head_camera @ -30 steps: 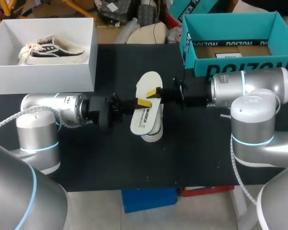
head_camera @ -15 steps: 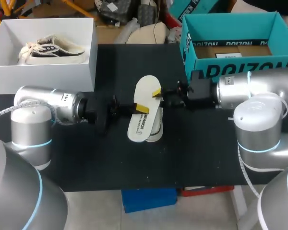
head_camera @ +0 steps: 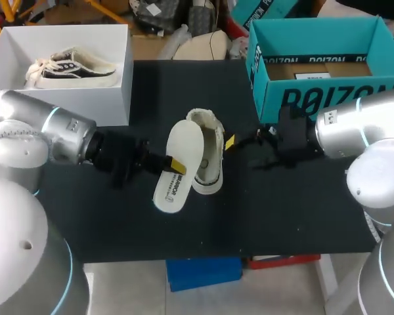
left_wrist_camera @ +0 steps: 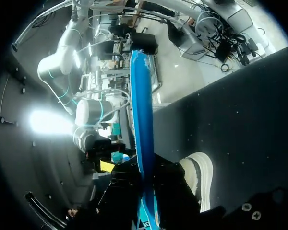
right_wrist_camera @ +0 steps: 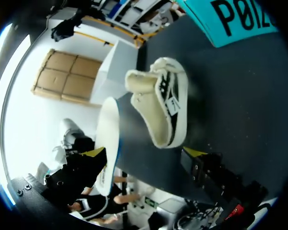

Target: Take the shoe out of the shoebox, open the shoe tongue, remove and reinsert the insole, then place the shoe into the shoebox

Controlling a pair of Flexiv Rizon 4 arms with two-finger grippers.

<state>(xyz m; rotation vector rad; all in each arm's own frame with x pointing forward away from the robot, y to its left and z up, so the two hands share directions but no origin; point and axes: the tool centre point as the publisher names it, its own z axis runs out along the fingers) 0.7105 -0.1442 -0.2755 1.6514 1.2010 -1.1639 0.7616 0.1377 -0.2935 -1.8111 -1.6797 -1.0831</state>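
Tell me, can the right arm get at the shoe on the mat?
Probably yes: the right gripper sits close beside the shoe with nothing between them, and the left gripper holds the insole on its other side.

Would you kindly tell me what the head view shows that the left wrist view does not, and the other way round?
Only the head view shows the white shoebox with a second shoe inside, the teal box, and the insole from its pale top face. Only the left wrist view shows the insole's blue underside, seen edge-on. Both show the left gripper shut on the insole, and the shoe lying on the black table.
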